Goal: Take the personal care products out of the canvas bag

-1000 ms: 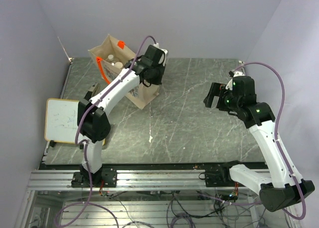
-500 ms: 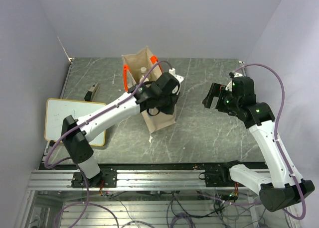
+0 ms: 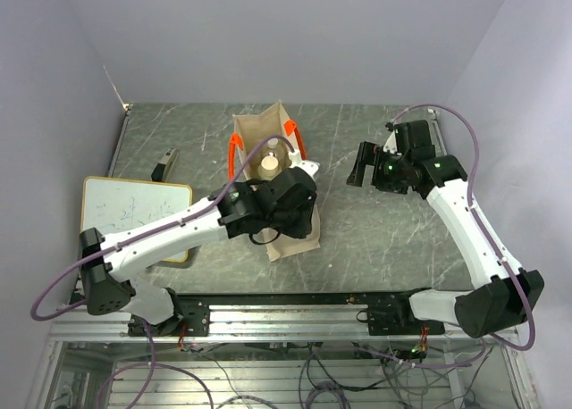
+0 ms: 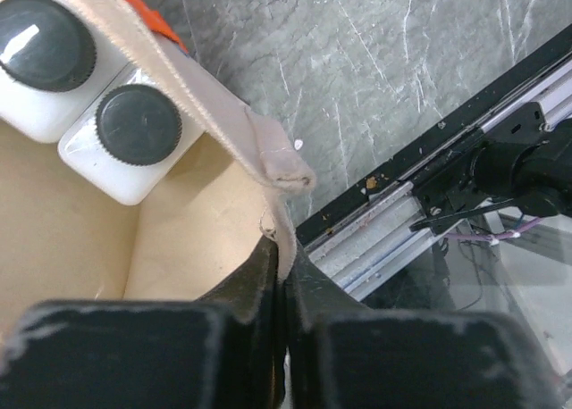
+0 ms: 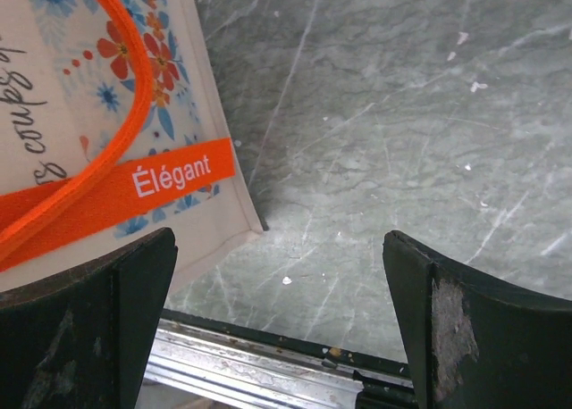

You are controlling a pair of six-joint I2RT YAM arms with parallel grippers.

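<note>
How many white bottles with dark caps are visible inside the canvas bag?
2. Both show in the left wrist view, side by side against the wall of the canvas bag: the upper bottle and the lower bottle. Others may be hidden.

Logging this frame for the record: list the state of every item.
Bag: standing, mouth open.
Bottles: capped, inside bag.
Left jaws: shut on bag rim.
Right jaws: open, empty.
Whiteboard: lying flat.
</note>
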